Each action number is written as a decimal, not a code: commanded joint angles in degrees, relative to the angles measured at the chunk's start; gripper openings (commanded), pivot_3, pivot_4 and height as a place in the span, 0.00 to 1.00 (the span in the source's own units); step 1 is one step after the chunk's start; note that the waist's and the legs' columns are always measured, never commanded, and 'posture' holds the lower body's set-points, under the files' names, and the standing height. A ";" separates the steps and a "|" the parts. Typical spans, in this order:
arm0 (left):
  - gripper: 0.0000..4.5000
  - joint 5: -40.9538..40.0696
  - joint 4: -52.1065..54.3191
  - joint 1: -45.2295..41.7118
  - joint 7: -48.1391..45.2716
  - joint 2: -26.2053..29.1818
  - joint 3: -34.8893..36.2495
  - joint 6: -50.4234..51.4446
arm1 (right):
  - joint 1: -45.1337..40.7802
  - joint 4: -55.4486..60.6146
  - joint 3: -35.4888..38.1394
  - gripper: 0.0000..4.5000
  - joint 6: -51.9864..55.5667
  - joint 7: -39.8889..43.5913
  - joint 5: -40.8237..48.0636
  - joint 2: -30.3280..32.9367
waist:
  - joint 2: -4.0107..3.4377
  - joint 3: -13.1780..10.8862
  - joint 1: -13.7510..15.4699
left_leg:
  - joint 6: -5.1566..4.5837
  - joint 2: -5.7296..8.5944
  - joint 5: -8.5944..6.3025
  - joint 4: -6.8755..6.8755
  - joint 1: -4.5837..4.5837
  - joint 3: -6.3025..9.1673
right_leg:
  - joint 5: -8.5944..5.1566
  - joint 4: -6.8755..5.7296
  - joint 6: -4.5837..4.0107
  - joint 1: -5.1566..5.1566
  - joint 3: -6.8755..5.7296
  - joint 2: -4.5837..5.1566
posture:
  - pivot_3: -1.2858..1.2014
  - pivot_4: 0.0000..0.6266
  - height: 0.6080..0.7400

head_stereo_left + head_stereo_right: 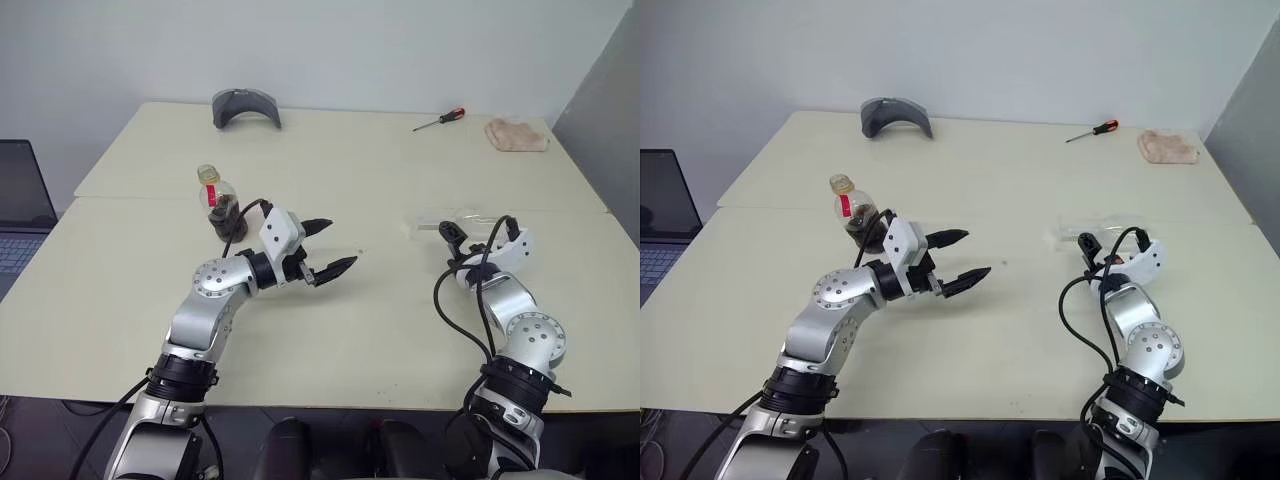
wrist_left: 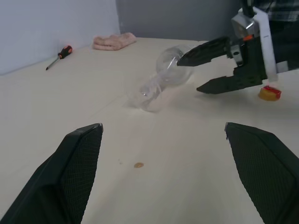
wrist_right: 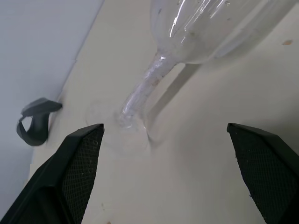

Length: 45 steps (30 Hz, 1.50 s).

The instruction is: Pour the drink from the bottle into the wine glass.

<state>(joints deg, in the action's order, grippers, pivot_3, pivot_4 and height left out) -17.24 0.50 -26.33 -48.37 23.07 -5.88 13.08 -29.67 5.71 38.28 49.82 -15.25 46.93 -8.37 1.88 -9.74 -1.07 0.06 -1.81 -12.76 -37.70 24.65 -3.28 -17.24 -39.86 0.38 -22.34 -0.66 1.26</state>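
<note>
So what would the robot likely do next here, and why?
Probably the right tool should close on the wine glass and stand it up. The glass lies on its side on the table, so nothing can be poured into it yet. That tool is open right beside the bowl, while the bottle stands upright with its cap off.

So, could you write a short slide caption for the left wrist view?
Wine glass lying on its side on the table, open right gripper beside its bowl.
</note>
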 commanded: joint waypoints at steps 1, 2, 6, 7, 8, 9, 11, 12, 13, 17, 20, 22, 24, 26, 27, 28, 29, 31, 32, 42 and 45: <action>0.99 -1.00 2.29 -1.54 -0.29 -0.44 0.20 0.66 | -3.53 -3.12 -2.76 1.00 -4.25 0.79 2.18 -2.12 | 0.00 0.00 -0.25 | 0.00 -0.01 0.00 0.00 0.00 0.00 | 0.00 0.00 0.00 0.00 0.00 0.00 | 0.52 0.24 1.00; 0.99 -1.02 2.31 -1.75 -0.24 -0.54 0.17 0.90 | -4.02 -4.85 -3.65 1.00 -5.61 1.18 1.81 -2.01 | 0.00 0.00 -0.40 | 0.00 -0.01 0.00 0.01 0.00 0.00 | 0.00 0.00 0.00 0.00 0.00 -0.01 | 0.52 0.24 1.00; 0.99 -0.99 2.68 -2.11 -0.31 -0.87 -0.21 1.73 | -7.16 -13.19 -5.53 1.00 -12.50 3.21 0.53 -0.49 | -0.01 -0.01 -0.58 | 0.00 -0.03 0.00 0.03 0.00 0.01 | 0.00 -0.01 0.00 -0.02 0.00 -0.03 | 0.52 0.24 1.00; 0.99 -1.00 2.79 -2.13 -0.29 -0.91 -0.22 1.88 | -7.86 -15.14 -5.84 1.00 -14.19 3.73 0.04 0.00 | -0.01 -0.01 -0.60 | 0.00 -0.02 0.00 0.03 0.00 0.01 | 0.00 -0.01 0.00 -0.02 0.00 -0.03 | 0.52 0.24 1.00; 0.99 -1.01 2.90 -2.12 -0.27 -0.93 -0.23 2.01 | -8.52 -16.93 -6.03 1.00 -15.77 4.26 -0.29 0.42 | -0.02 -0.01 -0.60 | 0.00 -0.03 0.00 0.03 0.00 0.01 | 0.00 -0.01 0.00 -0.02 0.00 -0.04 | 0.52 0.24 1.00; 0.99 -0.98 2.97 -2.14 -0.26 -0.97 -0.32 2.10 | -9.48 -19.23 -6.03 1.00 -17.54 5.08 -0.69 0.98 | -0.02 -0.01 -0.61 | 0.00 -0.03 0.00 0.04 0.00 0.01 | 0.00 -0.01 0.00 -0.03 0.00 -0.04 | 0.52 0.24 1.00; 0.99 -0.94 3.10 -2.17 -0.11 -1.04 -0.46 2.25 | -11.29 -23.46 -5.71 1.00 -20.68 6.19 -1.10 1.99 | -0.02 -0.02 -0.61 | 0.00 -0.03 0.00 0.11 0.00 0.01 | 0.00 0.02 0.00 -0.03 0.00 -0.05 | 0.52 0.24 1.00; 0.99 -0.94 3.26 -2.13 -0.07 -1.04 -0.49 2.36 | -12.06 -25.28 -5.58 1.00 -21.92 6.57 -1.17 2.45 | -0.03 -0.02 -0.61 | 0.00 -0.03 0.00 0.12 0.00 0.00 | 0.00 0.03 0.00 -0.03 0.01 -0.05 | 0.52 0.24 1.00; 0.99 -0.93 3.39 -2.10 -0.01 -1.04 -0.49 2.48 | -12.66 -26.72 -5.49 1.00 -22.86 6.84 -1.17 2.82 | -0.03 -0.02 -0.61 | 0.00 -0.03 0.01 0.12 0.00 -0.01 | 0.00 0.03 0.00 -0.03 0.01 -0.04 | 0.52 0.24 1.00; 1.00 -0.85 3.98 -1.76 0.29 -1.05 -0.47 2.92 | -14.08 -30.51 -5.10 0.92 -27.11 7.55 -1.28 3.66 | -0.03 -0.02 -0.56 | 0.01 -0.03 0.01 0.13 0.00 -0.01 | 0.00 0.04 0.00 -0.03 0.01 -0.02 | 0.52 0.24 1.00; 1.00 -0.85 4.19 -1.57 0.47 -1.09 -0.46 3.18 | -14.69 -31.44 -4.03 0.73 -30.37 7.42 -0.07 3.53 | -0.05 -0.03 -0.56 | 0.01 -0.03 0.01 0.13 0.00 -0.02 | 0.00 0.04 0.00 -0.03 0.02 -0.02 | 0.52 0.24 1.00; 1.00 -0.75 4.04 -1.53 0.56 -1.19 -0.53 3.21 | -14.90 -31.62 -3.57 0.57 -31.41 7.19 0.76 3.22 | -0.06 -0.04 -0.57 | 0.01 -0.03 0.01 0.14 0.00 -0.02 | 0.00 0.03 0.00 -0.03 0.02 -0.02 | 0.52 0.24 1.00; 1.00 -0.69 3.95 -1.50 0.62 -1.33 -0.60 3.26 | -15.19 -32.15 -3.27 0.40 -32.41 7.37 1.28 2.77 | -0.07 -0.04 -0.59 | 0.01 -0.04 0.01 0.14 0.00 -0.02 | 0.00 0.03 0.00 -0.04 0.02 -0.02 | 0.52 0.24 1.00; 1.00 -0.62 3.84 -1.51 0.64 -1.46 -0.68 3.28 | -15.85 -33.52 -3.05 0.25 -33.40 7.58 1.44 2.65 | -0.07 -0.04 -0.59 | 0.01 -0.04 0.01 0.16 -0.01 -0.02 | 0.00 0.03 0.00 -0.04 0.02 -0.02 | 0.52 0.24 1.00; 1.00 -0.57 3.72 -1.54 0.64 -1.53 -0.72 3.24 | -16.31 -34.42 -2.87 0.17 -34.01 7.67 1.57 2.66 | -0.07 -0.04 -0.59 | 0.01 -0.05 0.01 0.17 -0.01 -0.02 | 0.00 0.03 -0.01 -0.04 0.02 -0.02 | 0.52 0.24 1.00; 1.00 -0.50 3.61 -1.57 0.65 -1.64 -0.78 3.19 | -16.91 -35.67 -2.77 0.08 -34.56 7.87 1.60 2.83 | -0.08 -0.05 -0.59 | 0.01 -0.04 0.01 0.19 -0.02 -0.02 | 0.00 0.03 -0.01 -0.04 0.02 -0.02 | 0.52 0.24 1.00; 1.00 -0.42 3.53 -1.57 0.68 -1.79 -0.88 3.14 | -17.61 -37.08 -2.53 0.05 -34.88 8.29 2.03 2.97 | -0.08 -0.05 -0.59 | 0.01 -0.04 0.01 0.20 -0.02 -0.03 | 0.00 0.03 -0.01 -0.04 0.02 -0.02 | 0.52 0.24 1.00; 1.00 -0.30 3.50 -1.53 0.75 -2.05 -1.07 3.08 | -18.81 -39.49 -2.31 0.01 -35.65 8.92 2.36 3.34 | -0.08 -0.05 -0.59 | 0.01 -0.04 0.01 0.20 -0.04 -0.04 | 0.00 0.03 -0.01 -0.04 0.03 -0.02 | 0.52 0.24 1.00; 1.00 -0.26 3.51 -1.49 0.78 -2.15 -1.15 3.06 | -19.29 -40.36 -2.18 0.00 -36.02 9.14 2.47 3.51 | -0.08 -0.05 -0.59 | 0.01 -0.04 0.01 0.21 -0.04 -0.04 | 0.00 0.04 -0.01 -0.04 0.03 -0.02 | 0.52 0.24 1.00; 1.00 -0.33 3.97 -0.68 1.15 -2.37 -0.97 3.13 | -17.17 -35.34 -4.23 0.00 -32.71 10.01 2.53 3.91 | -0.09 -0.06 -0.58 | 0.02 -0.04 0.02 0.33 -0.04 -0.05 | 0.00 0.10 -0.01 -0.04 0.02 0.00 | 0.52 0.24 1.00; 1.00 -0.35 3.98 -0.53 1.27 -2.30 -0.96 3.03 | -15.38 -32.57 -5.66 0.00 -31.13 9.69 1.36 4.62 | -0.09 -0.06 -0.57 | 0.03 -0.03 0.03 0.45 -0.05 -0.05 | 0.01 0.19 -0.02 -0.04 0.02 0.01 | 0.52 0.24 1.00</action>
<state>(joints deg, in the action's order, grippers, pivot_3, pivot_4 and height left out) -17.40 2.24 -26.70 -47.06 20.88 -7.04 16.88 -45.22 -30.66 34.00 17.72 -6.05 48.42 -4.77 1.79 -9.80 -1.65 0.09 -1.83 -12.72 -37.20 24.58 -3.34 -17.23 -39.65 0.36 -22.38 -0.63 1.27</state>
